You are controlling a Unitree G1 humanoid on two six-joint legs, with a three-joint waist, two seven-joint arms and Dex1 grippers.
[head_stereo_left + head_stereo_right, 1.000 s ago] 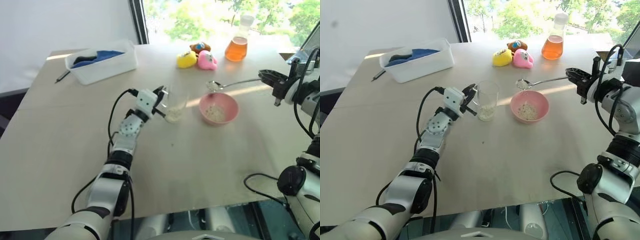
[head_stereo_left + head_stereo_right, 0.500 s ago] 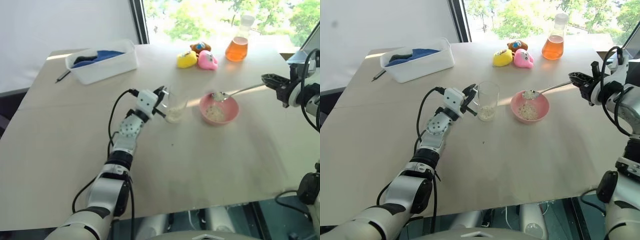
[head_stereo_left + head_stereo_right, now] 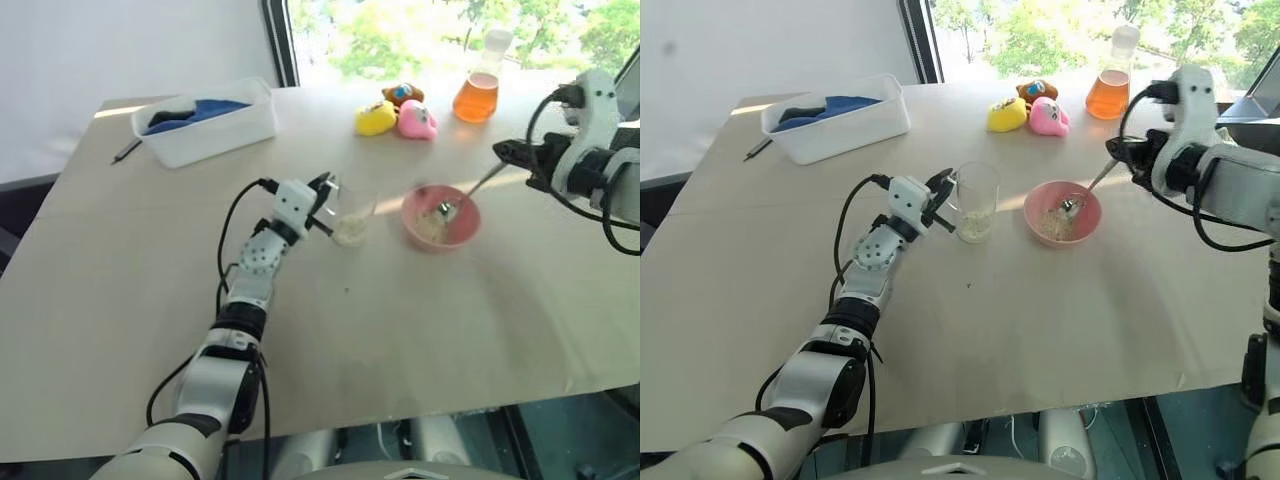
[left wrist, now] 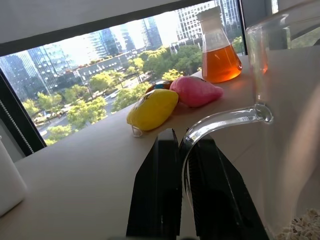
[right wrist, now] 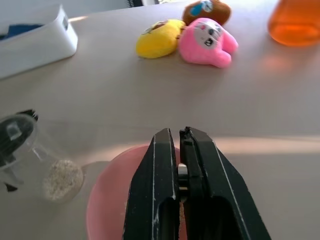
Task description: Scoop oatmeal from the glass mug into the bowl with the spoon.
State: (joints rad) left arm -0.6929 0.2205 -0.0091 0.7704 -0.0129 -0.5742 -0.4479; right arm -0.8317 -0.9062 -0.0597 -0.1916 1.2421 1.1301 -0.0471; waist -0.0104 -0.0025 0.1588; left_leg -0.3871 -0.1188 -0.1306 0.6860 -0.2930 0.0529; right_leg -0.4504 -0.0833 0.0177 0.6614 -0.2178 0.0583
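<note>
While oatmeal [image 3: 974, 226] remains low in the mug [image 3: 975, 201], flakes already lie in the bowl [image 3: 1040, 229], so scooping looks partway done: the right gripper [image 3: 1118, 150], clamped on the spoon [image 3: 1086, 189], dips it into the bowl, and the left gripper [image 3: 943, 199] pinches the mug's handle.

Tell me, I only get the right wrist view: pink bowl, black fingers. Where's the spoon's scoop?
Observer: The spoon has its scoop down inside the bowl, on the oatmeal.
Operator: Who holds that glass mug?
Observer: The left end effector is shut on the mug's handle.
Operator: Is the mug empty?
Observer: No, some flakes lie at its bottom.
</note>
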